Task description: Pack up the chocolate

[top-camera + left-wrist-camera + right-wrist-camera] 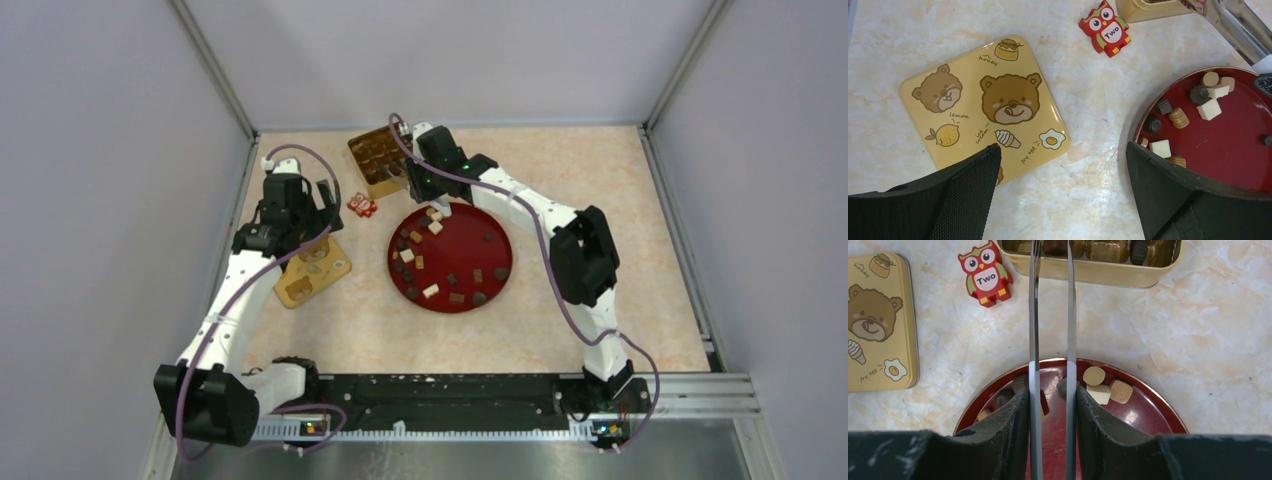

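Note:
Chocolate (pixel 435 228) lies loose on the red plate (pixel 462 250), as dark lumps and tan or cream cubes (pixel 1209 109) (pixel 1098 393). More chocolate fills compartments of the gold tin (pixel 375 160) (pixel 1108 271). My right gripper (pixel 425 180) (pixel 1050 392) is shut on metal tongs (pixel 1070 315) above the plate's far edge. The tong tips reach into the tin, slightly apart, with a brown piece between them; whether it is pinched does not show. My left gripper (pixel 322 205) (pixel 1062 150) is open and empty over bare table between the lid and the plate.
The bear-printed tan lid (pixel 312 268) (pixel 983 105) lies flat left of the plate. A small red-and-white owl item (pixel 362 206) (pixel 1105 27) (pixel 984 274) sits between lid and tin. Grey walls enclose the table on three sides.

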{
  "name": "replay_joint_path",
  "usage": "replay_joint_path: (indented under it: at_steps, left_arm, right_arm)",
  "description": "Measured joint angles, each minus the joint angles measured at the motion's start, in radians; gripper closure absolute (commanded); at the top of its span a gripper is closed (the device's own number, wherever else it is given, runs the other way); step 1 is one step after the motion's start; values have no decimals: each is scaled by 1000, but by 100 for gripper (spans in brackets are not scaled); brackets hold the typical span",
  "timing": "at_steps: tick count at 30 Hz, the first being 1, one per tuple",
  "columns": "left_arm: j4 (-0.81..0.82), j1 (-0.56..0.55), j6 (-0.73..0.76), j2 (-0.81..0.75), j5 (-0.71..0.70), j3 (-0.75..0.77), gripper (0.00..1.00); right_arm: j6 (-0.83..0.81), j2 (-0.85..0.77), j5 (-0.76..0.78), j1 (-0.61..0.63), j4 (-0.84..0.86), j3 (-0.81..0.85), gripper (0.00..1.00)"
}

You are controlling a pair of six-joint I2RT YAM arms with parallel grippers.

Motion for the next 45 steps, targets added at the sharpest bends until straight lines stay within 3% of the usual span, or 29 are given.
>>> replay_joint_path:
  at_steps: [9,15,21,34,37,45]
  left_arm:
    - [0,0,0,0,3,0,1]
    - [0,0,0,0,3,0,1]
    - [0,0,0,0,2,0,1]
    - [4,0,0,1,11,0,1]
    - [4,0,-1,3,18,0,1]
    - [5,0,-1,19,29,0,1]
  right_arm:
    - [8,0,11,0,0,0,66]
    - [15,-3,15,0,20,-7,83]
    - [23,-99,24,0,62,-118,88]
    - [28,-651,101,-2,48,-655,80]
    - [46,-700,96,-2,1,-737,75]
    - [85,-723,20,0,-12,-859,72]
